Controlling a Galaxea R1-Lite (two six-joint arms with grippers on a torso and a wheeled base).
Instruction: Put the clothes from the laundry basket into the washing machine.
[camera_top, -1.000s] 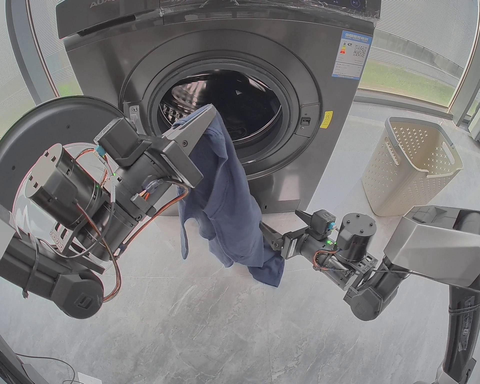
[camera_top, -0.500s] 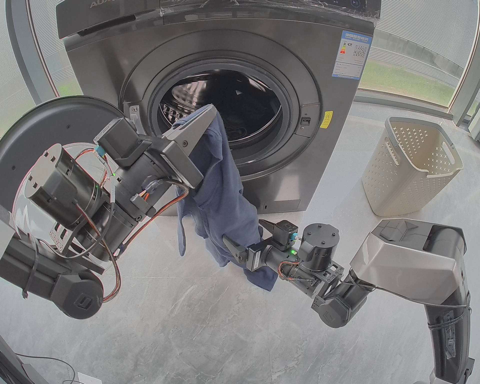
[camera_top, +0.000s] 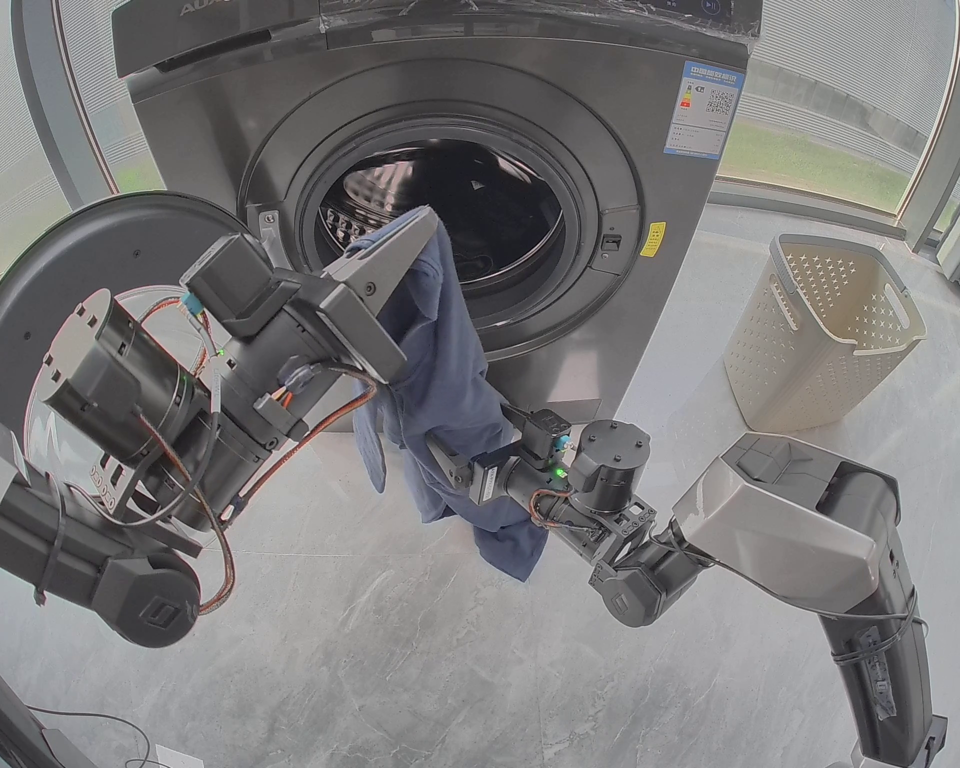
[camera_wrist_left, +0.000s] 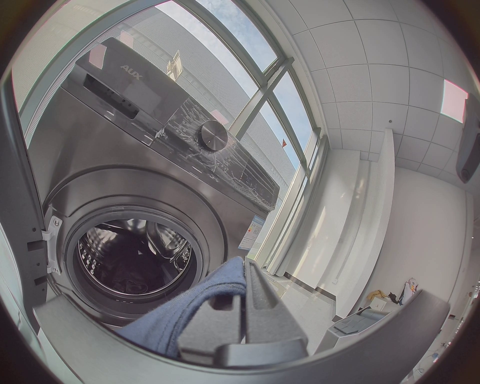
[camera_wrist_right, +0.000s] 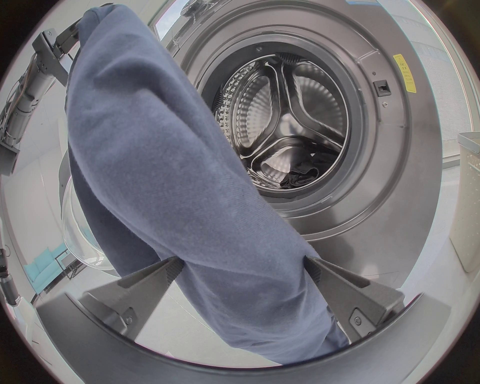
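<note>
A blue garment (camera_top: 445, 370) hangs in front of the washing machine's round opening (camera_top: 500, 210). My left gripper (camera_top: 425, 222) is shut on its top edge, level with the upper part of the opening; in the left wrist view the cloth (camera_wrist_left: 190, 310) drapes beside that gripper (camera_wrist_left: 245, 280). My right gripper (camera_top: 475, 440) stands open lower down, and the garment's lower part (camera_wrist_right: 165, 175) hangs between its spread fingers (camera_wrist_right: 150, 285). Dark clothes (camera_wrist_right: 300, 175) lie at the bottom of the drum. The cream laundry basket (camera_top: 820, 330) stands on the floor to the right of the machine.
The machine's door (camera_top: 110, 240) is swung open to the left, behind my left arm. Grey tiled floor (camera_top: 400, 660) lies in front of the machine. Windows run behind the machine and the basket.
My right arm has swung left from beside the garment's hem, and the cloth now hangs between its fingers. The garment's lower part has shifted left. The left gripper has barely moved.
</note>
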